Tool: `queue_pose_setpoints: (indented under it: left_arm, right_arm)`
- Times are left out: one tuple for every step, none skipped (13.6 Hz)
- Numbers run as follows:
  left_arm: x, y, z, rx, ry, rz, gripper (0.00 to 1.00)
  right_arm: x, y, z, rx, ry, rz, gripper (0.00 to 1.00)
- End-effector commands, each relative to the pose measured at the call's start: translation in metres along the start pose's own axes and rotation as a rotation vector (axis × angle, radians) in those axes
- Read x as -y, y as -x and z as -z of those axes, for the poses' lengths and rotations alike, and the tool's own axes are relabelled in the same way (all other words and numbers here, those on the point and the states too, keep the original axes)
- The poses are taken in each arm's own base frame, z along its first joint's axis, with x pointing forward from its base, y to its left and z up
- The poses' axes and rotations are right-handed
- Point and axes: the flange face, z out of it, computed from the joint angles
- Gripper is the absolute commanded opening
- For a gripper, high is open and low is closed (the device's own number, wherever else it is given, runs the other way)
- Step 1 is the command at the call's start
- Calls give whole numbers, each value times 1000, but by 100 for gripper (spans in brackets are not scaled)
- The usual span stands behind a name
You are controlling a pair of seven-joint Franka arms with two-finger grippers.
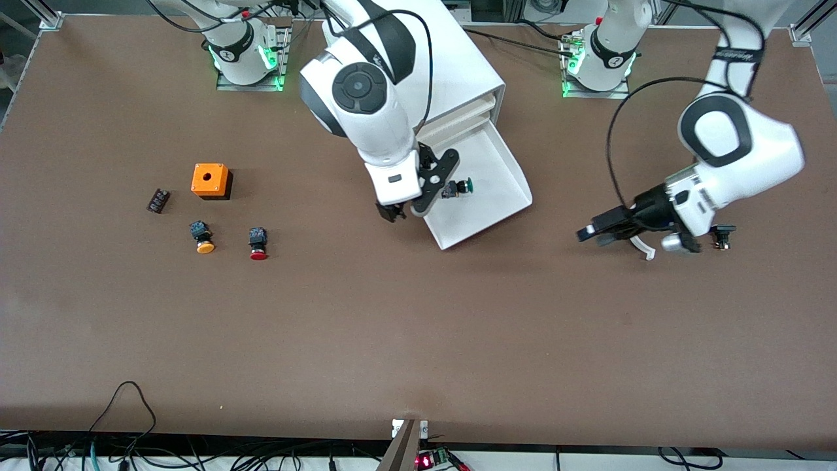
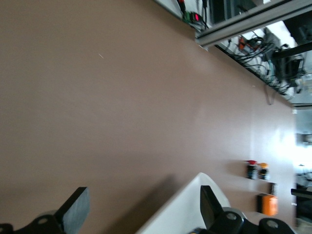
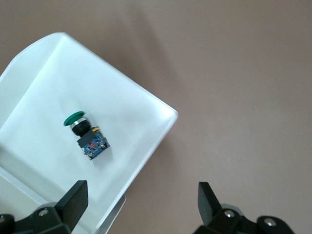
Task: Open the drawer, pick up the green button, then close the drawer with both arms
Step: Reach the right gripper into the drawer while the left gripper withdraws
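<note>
The drawer [image 1: 503, 171] is pulled out of the white cabinet [image 1: 467, 65] and lies open. The green-capped button [image 1: 459, 188] lies on its side in the drawer, and also shows in the right wrist view [image 3: 84, 132]. My right gripper [image 1: 392, 212] is open and empty over the drawer's front corner [image 3: 161, 114] toward the right arm's end of the table; its jaws [image 3: 141, 204] straddle the drawer's edge. My left gripper [image 1: 595, 234] is open and empty, high over bare table toward the left arm's end. Its own view [image 2: 141, 209] shows the drawer's corner [image 2: 183, 207].
An orange box [image 1: 210, 180], a small black part [image 1: 157, 200], an orange-capped button [image 1: 203, 237] and a red-capped button [image 1: 257, 243] lie toward the right arm's end. The left wrist view shows the two buttons [image 2: 257, 170] and the box [image 2: 268, 204] far off.
</note>
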Motion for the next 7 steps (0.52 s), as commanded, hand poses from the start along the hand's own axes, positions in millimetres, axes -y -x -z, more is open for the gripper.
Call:
queue_pose_setpoints:
  left_arm:
    - [-24, -20, 73, 25, -148, -203, 100]
    - [-33, -27, 99, 41, -208, -264, 100]
    - [-46, -30, 118, 71, -282, -334, 100]
    - [-59, -30, 136, 110, -371, -385, 100]
    - [-75, -29, 152, 135, -452, -399, 100]
    - [-91, -27, 165, 153, -519, -367, 100]
    - [-107, -20, 170, 184, -582, -306, 100]
  right_arm:
    - [22, -17, -22, -13, -47, 213, 100]
    - [27, -18, -27, -2, -53, 262, 100]
    - [35, -20, -35, 7, -61, 325, 100]
    - [38, -20, -46, 18, -70, 372, 100]
    - [44, -21, -57, 28, -81, 405, 100]
    - [56, -24, -64, 36, -88, 433, 100]
    - [64, -26, -70, 50, -82, 458, 100]
